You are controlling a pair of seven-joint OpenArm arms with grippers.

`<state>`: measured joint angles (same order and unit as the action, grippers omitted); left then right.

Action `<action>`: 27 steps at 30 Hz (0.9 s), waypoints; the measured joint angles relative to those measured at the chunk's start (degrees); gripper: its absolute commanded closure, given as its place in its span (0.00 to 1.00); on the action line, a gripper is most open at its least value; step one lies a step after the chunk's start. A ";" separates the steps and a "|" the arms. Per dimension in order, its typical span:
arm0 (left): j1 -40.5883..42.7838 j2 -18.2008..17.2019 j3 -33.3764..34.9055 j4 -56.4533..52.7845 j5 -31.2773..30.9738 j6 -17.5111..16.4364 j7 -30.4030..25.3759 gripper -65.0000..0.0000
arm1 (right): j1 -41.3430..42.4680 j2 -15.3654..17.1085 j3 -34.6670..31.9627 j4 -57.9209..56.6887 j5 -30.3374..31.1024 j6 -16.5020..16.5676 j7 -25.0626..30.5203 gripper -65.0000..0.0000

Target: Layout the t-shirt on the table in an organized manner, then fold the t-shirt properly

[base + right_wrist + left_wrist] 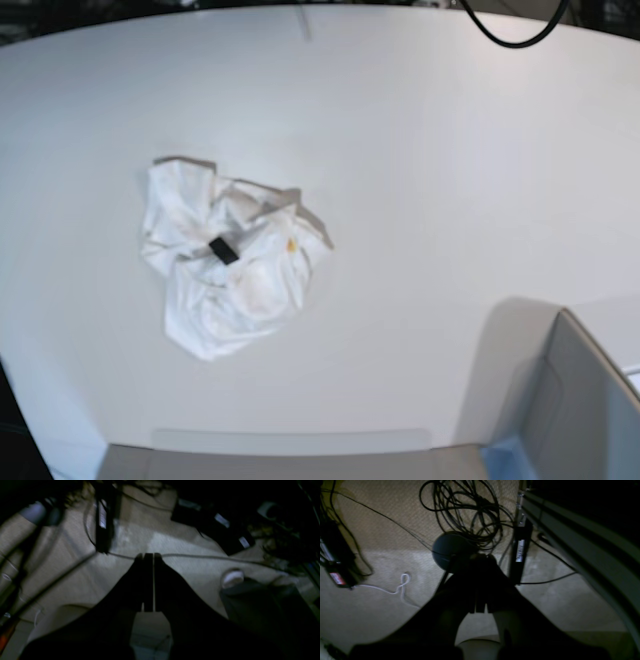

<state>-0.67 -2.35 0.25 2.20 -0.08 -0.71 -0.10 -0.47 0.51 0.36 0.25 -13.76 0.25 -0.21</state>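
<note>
The t-shirt lies crumpled in a white heap on the tabletop, left of centre in the base view, with its black tag facing up near the middle of the bundle and a small yellow mark just to the tag's right. A grey box with a blue corner sits at the lower right edge. Neither arm shows in the base view. Both wrist cameras look down at dim carpet strewn with black cables. The left end effector has its fingers pressed together with nothing between them. The right end effector is likewise closed and empty.
</note>
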 measured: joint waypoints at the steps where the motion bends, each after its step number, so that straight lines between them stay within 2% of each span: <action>1: 0.42 -0.37 0.00 0.90 0.02 -0.04 -0.02 1.00 | 0.28 0.07 0.00 -0.04 -0.20 0.02 0.26 1.00; 9: 3.93 -0.85 -0.02 6.03 0.00 -0.15 -0.04 1.00 | -1.57 0.72 0.00 0.15 -0.37 -0.22 0.02 1.00; 17: 6.60 -0.81 -0.02 8.39 -0.02 -0.15 -0.02 1.00 | -3.63 -1.14 0.00 0.09 -0.37 0.20 0.00 1.00; 27: 8.15 -0.81 -0.02 8.55 0.00 -0.17 0.00 1.00 | -4.66 1.36 0.00 0.24 -0.35 -0.24 0.13 1.00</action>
<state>7.49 -3.16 0.23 10.74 -0.08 -0.89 -0.10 -5.13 1.87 0.36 0.49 -14.11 0.01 -0.08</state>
